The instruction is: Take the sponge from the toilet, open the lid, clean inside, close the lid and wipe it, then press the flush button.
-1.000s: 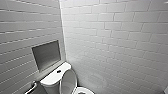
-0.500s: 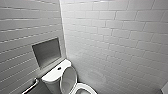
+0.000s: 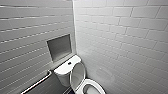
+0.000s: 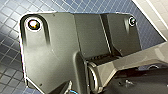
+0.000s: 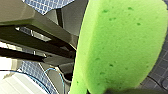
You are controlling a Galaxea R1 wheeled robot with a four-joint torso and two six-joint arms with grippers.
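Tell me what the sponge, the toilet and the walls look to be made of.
The sponge looks like soft open-cell foam, matt bright green, its face pitted with small pores. The toilet is probably glazed ceramic: white and glossy, with sheen on the raised lid. The walls seem to be glazed tile: pale rectangles, visible joints, streaky reflections.

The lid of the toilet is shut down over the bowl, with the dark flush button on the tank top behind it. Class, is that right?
Not quite. The head view shows the lid raised upright, leaving the bowl open. The dark flush button is on the tank top behind it, as stated.
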